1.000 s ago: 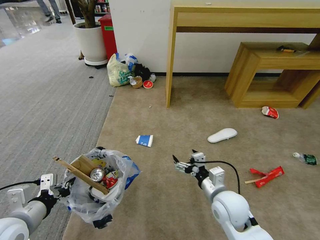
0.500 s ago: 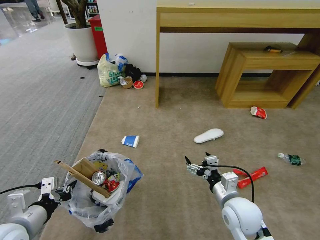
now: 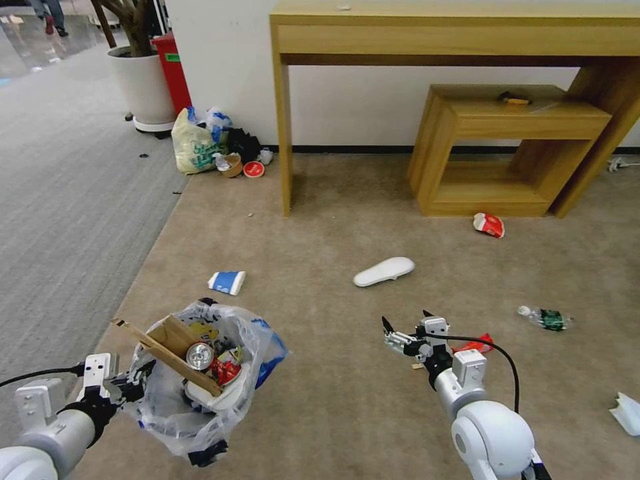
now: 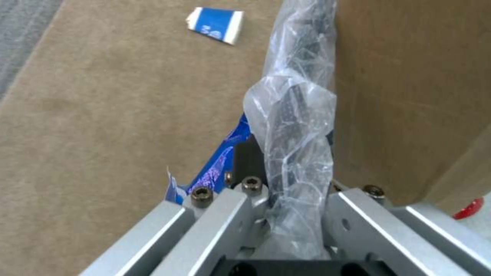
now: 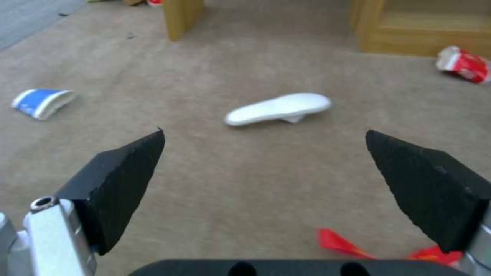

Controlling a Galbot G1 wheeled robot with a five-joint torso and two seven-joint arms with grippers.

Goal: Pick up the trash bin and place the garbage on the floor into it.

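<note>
Beige floor (image 3: pixel 333 413): trash bin (image 3: pixel 200 373) upright, clamped by L hand (image 3: pixel 130 387); R hand (image 3: pixel 407 327) spread apart.

The whole scene slides leftward across the head view, so the camera is turning right. The open right gripper (image 3: pixel 405 326) now overlaps the flat red wrapper (image 3: pixel 475 345) on the beige short-pile carpet (image 3: pixel 320 233), and a crumpled white paper scrap (image 3: pixel 627 413) enters at the right edge.

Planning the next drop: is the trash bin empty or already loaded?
Loaded. The trash bin, held by the left gripper, shows cardboard, a can and red wrappers inside.
</note>
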